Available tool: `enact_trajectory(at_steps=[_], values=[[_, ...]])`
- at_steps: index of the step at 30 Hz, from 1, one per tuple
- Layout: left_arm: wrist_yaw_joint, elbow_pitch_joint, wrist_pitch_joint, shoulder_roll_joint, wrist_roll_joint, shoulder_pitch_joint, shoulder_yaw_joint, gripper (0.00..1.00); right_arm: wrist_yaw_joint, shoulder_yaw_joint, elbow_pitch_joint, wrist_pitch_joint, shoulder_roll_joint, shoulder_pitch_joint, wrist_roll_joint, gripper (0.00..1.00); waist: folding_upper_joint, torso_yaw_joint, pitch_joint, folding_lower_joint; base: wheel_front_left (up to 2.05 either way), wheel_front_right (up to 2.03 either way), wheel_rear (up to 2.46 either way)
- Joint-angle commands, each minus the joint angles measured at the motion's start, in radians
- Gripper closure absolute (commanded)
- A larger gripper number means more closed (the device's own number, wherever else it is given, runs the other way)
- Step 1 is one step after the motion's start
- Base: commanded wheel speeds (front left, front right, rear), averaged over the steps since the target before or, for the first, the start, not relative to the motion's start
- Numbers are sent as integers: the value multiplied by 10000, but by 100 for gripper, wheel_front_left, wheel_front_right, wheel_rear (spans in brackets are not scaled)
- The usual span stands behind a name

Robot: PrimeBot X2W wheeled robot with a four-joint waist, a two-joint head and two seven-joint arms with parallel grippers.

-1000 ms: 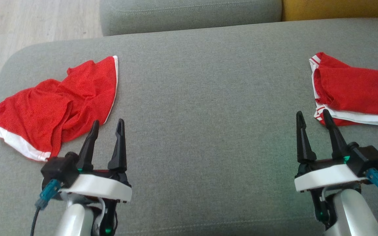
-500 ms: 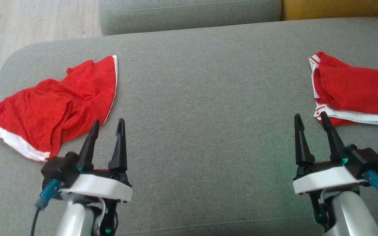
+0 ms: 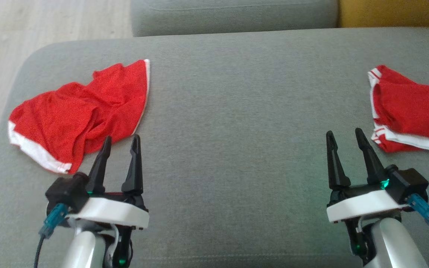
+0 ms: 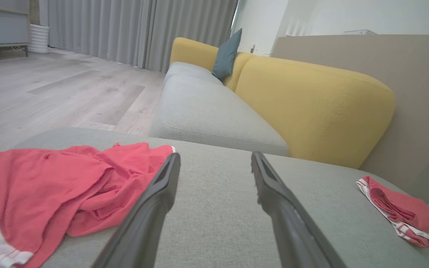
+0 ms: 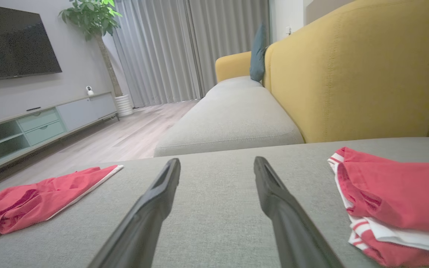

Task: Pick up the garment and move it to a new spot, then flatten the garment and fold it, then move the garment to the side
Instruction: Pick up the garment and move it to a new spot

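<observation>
The crumpled garment point(image 3: 80, 115), red with white hems, is lying on the left part of the grey cushion point(image 3: 237, 111). The left gripper point(image 3: 121, 137) is standing with its fingers spread apart and grasping nothing. It is pointing past the garment's right edge. In the head view its left fingertip point(image 3: 106, 140) is sitting just at that garment's near hem; contact cannot be told. In the left wrist view the garment point(image 4: 50, 186) is spreading to the left of the gripper point(image 4: 215, 155), with bare cushion between the fingers.

The right gripper point(image 3: 344, 131) is also standing wide and empty over bare cushion. A folded garment point(image 3: 412, 111) is lying just beside it on the right, apart from its fingers.
</observation>
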Motion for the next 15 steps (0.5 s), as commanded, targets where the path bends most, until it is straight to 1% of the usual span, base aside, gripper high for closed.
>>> enact_trajectory(at_steps=[1,15], values=[[72,-329,-120,91,0,-332,346,0,63,229,-292,-108,-5,-169,16,0,-1,225,-20,0,0,0,0],[222,-332,-120,91,24,-214,764,0,63,652,-113,-108,-5,-119,102,0,-1,1894,-168,0,0,0,0]])
